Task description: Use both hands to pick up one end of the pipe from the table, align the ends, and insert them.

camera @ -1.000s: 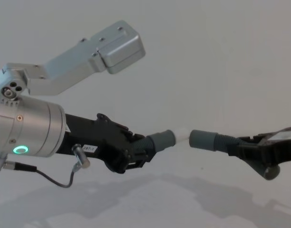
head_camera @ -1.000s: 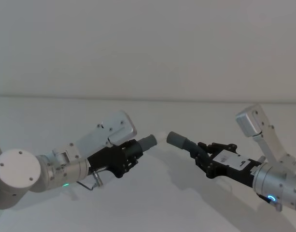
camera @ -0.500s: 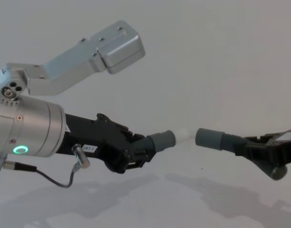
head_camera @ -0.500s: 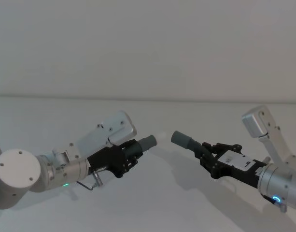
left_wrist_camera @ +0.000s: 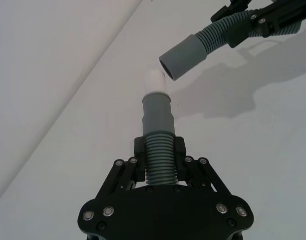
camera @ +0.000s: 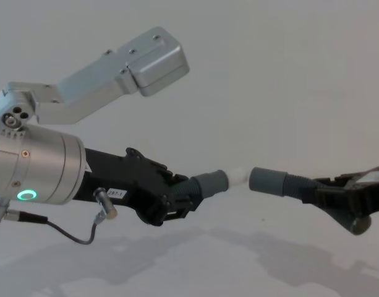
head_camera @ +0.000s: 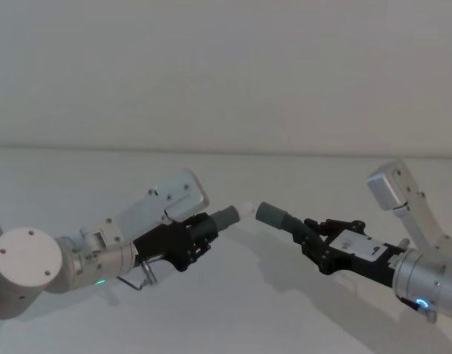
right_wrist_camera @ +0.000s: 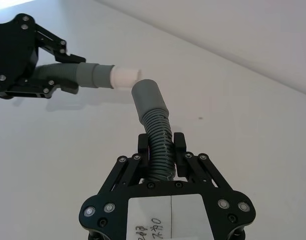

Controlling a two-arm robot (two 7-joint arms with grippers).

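Both pipe pieces hang above the white table point(head_camera: 233, 310). My left gripper point(head_camera: 200, 234) is shut on the ribbed body of one piece point(left_wrist_camera: 158, 165). That piece's narrow grey cuff point(camera: 211, 183) ends in a white tip point(camera: 238, 176) pointing right. My right gripper point(head_camera: 312, 237) is shut on the ribbed body of the other piece point(right_wrist_camera: 159, 142), and its wider cuff point(camera: 268, 180) faces left. The white tip point(left_wrist_camera: 155, 82) lies just beside the wide cuff's mouth point(left_wrist_camera: 185, 56), slightly off its axis, not inside it.
A plain pale wall rises behind the table's far edge point(head_camera: 226, 151). Each arm's silver wrist camera housing point(head_camera: 174, 195) stands above its gripper. The grippers' shadows fall on the bare table surface below them.
The right gripper, after drawing its piece back to the right, has brought it left again, so the gap between the two ends is almost gone. The left arm has stayed still.
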